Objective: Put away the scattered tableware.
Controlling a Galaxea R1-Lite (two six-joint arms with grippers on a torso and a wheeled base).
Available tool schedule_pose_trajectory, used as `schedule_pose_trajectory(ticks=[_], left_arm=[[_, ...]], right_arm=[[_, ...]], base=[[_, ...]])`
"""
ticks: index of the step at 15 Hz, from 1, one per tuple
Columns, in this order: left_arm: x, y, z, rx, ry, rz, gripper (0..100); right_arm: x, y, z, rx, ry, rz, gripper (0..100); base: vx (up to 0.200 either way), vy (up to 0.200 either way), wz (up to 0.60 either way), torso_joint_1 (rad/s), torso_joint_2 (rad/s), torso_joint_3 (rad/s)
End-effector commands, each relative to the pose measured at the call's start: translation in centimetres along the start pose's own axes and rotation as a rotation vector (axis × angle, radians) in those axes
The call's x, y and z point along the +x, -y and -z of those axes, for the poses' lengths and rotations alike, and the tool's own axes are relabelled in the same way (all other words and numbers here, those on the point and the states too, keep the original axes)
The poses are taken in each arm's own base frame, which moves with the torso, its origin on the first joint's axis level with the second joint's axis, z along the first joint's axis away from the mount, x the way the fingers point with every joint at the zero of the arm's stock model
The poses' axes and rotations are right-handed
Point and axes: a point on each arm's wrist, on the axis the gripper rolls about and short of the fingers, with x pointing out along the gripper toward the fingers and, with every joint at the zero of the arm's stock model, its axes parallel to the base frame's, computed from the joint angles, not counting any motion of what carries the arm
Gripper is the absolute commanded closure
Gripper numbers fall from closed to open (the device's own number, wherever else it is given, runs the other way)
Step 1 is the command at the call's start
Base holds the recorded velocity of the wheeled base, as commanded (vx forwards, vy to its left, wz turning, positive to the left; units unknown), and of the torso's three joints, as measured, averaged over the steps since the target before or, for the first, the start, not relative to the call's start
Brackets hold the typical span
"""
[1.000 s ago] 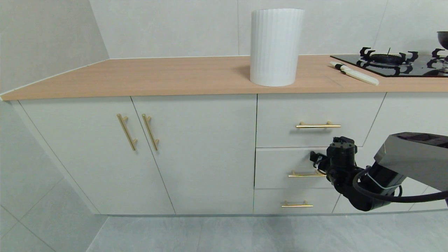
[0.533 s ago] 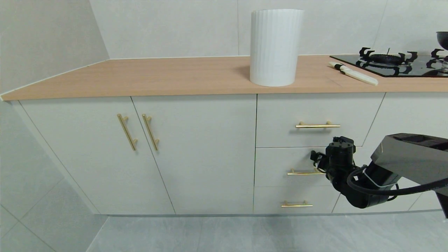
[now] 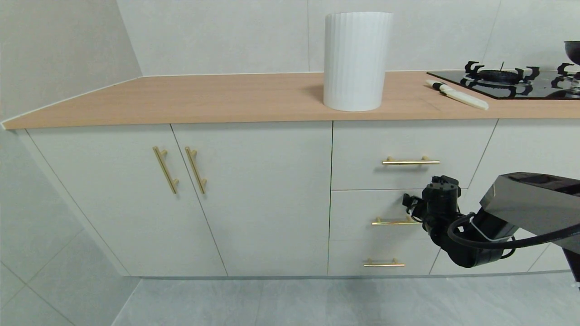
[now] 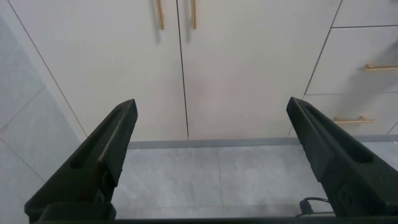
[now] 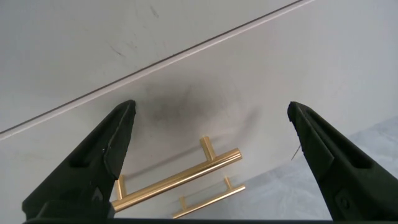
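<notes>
A white-bladed knife (image 3: 457, 95) lies on the wooden countertop (image 3: 204, 97) beside the hob. My right gripper (image 3: 409, 209) hangs low in front of the drawer stack, open, just to the right of the middle drawer's gold handle (image 3: 393, 222). In the right wrist view the gripper (image 5: 210, 112) has its fingers spread wide and holds nothing, with that handle (image 5: 180, 177) and the lower drawer's handle (image 5: 208, 199) beyond them. My left gripper (image 4: 210, 106) is open and empty, low over the floor and facing the double cabinet doors (image 4: 180, 68).
A tall white ribbed canister (image 3: 357, 61) stands on the counter above the drawers. A black gas hob (image 3: 507, 81) sits at the far right. The top drawer handle (image 3: 411, 161) is above my right gripper. Grey tiled floor (image 3: 226, 303) stretches in front of the cabinets.
The middle drawer front and its handle have moved slightly in toward the cabinet, and the gap above it has narrowed. My right gripper has shifted forward with it.
</notes>
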Motion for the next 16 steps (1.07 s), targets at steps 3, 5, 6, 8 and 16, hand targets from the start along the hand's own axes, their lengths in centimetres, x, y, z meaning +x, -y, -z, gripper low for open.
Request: schedule_pose_trajectory(ticks=[3,5,6,8,16], left_arm=[[0.0,0.0,0.0,0.0,0.0,0.0,0],[0.0,0.0,0.0,0.0,0.0,0.0,0],[0.0,0.0,0.0,0.0,0.0,0.0,0],[0.0,0.0,0.0,0.0,0.0,0.0,0],[0.0,0.0,0.0,0.0,0.0,0.0,0]], right_arm=[[-1.5,0.5,-1.0,-0.012,-0.011,0.0,0],[-5.7,1.8,-3.6,-0.056,-0.082,-0.012,0],[-7.8,2.2,-5.2,-0.062,-0.102,-0.027,0],[-12.5,3.1,-8.7,-0.056,-0.099,-0.064,0],[-32.7,11.8,-15.4,-0.081,0.196,-0.122,0]], base=[[0.0,0.0,0.0,0.0,0.0,0.0],[0.0,0.0,0.0,0.0,0.0,0.0],[0.0,0.0,0.0,0.0,0.0,0.0],[0.0,0.0,0.0,0.0,0.0,0.0],[0.0,0.0,0.0,0.0,0.0,0.0]])
